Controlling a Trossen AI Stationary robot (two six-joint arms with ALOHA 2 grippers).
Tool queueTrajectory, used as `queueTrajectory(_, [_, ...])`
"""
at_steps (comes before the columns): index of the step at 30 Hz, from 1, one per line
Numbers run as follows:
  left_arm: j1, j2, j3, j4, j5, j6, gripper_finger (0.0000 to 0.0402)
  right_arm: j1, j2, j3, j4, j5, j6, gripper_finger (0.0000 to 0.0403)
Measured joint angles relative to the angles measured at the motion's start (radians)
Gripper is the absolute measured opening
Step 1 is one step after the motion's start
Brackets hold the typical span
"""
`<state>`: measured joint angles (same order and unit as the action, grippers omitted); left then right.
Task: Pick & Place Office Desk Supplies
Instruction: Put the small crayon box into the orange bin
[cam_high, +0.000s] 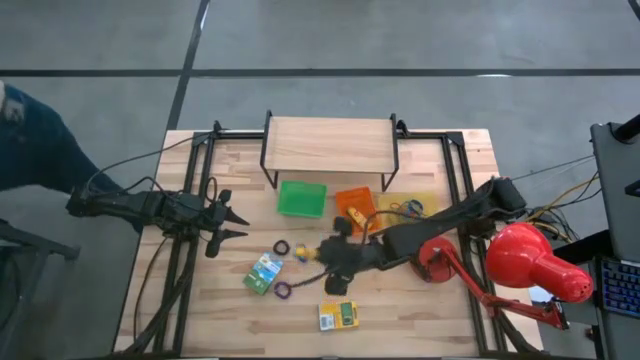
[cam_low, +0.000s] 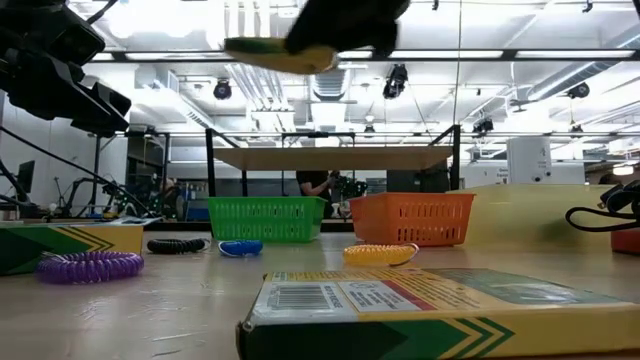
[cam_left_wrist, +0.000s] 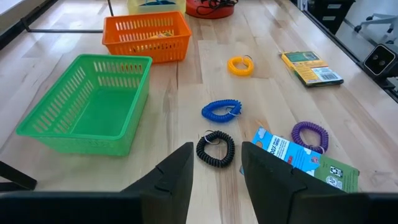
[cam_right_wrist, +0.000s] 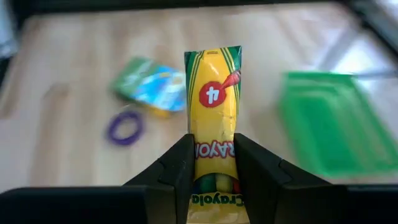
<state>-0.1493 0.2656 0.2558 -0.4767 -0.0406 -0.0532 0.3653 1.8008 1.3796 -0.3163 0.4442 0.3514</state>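
Right gripper (cam_right_wrist: 211, 165) is clamped on a small yellow cardboard crayon box (cam_right_wrist: 213, 118), held upright between both fingers and raised above the wooden table (cam_high: 420, 310), over its middle, near the orange plastic tray (cam_high: 352, 207). Left gripper (cam_left_wrist: 216, 171) waits over the table's left side with fingers apart, holding nothing. Lying on the table: a black coiled band (cam_left_wrist: 215, 149), a blue coiled band (cam_left_wrist: 221, 110), a yellow coiled band (cam_left_wrist: 240, 65), a purple coiled band (cam_left_wrist: 310, 136), a green-and-blue printed box (cam_left_wrist: 298, 157) and a yellow-and-green flat box (cam_high: 338, 316) near the front edge. Green plastic tray (cam_left_wrist: 87, 106) is beside the orange one. Red desk lamp (cam_high: 525, 258) is at the right
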Motion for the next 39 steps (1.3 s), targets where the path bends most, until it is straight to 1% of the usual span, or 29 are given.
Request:
queueTrajectory(4, [0.000,0.000,0.000,0.000,0.000,0.000,0.0142,0.000,-0.058,0.000,-0.146,0.148,0.158,0.0105])
queueTrajectory(10, [0.000,0.000,0.000,0.000,0.000,0.000,0.0142,0.000,-0.103,0.000,-0.405,0.311,0.542,0.0107])
queueTrajectory(12, [0.000,0.000,0.000,0.000,0.000,0.000,0.0142,0.000,-0.103,-0.001,-0.486,0.340,0.677,0.0107])
queueTrajectory(14, [0.000,0.000,0.000,0.000,0.000,0.000,0.0142,-0.006,-0.100,-0.006,-0.560,0.344,0.792,0.0107])
queueTrajectory(17, [0.000,0.000,0.000,0.000,0.000,0.000,0.0142,-0.022,-0.097,-0.033,-0.629,0.343,0.903,0.0107])
queueTrajectory(21, [0.000,0.000,0.000,0.000,0.000,0.000,0.0142,-0.060,-0.096,-0.103,-0.608,0.343,0.960,0.0107])
queueTrajectory(24, [0.000,0.000,0.000,0.000,0.000,0.000,0.0142,-0.092,-0.097,-0.161,-0.529,0.339,0.961,0.0107])
queueTrajectory(27, [0.000,0.000,0.000,0.000,0.000,0.000,0.0142,-0.126,-0.096,-0.222,-0.438,0.306,0.941,0.0107])
queueTrajectory(33, [0.000,0.000,0.000,0.000,0.000,0.000,0.0143,-0.189,-0.096,-0.338,-0.270,0.204,0.920,0.0107])
queueTrajectory(36, [0.000,0.000,0.000,0.000,0.000,0.000,0.0143,-0.200,-0.096,-0.382,-0.182,0.188,0.892,0.0107])
queueTrajectory(39, [0.000,0.000,0.000,0.000,0.000,0.000,0.0143,-0.201,-0.096,-0.404,-0.136,0.183,0.890,0.0112])
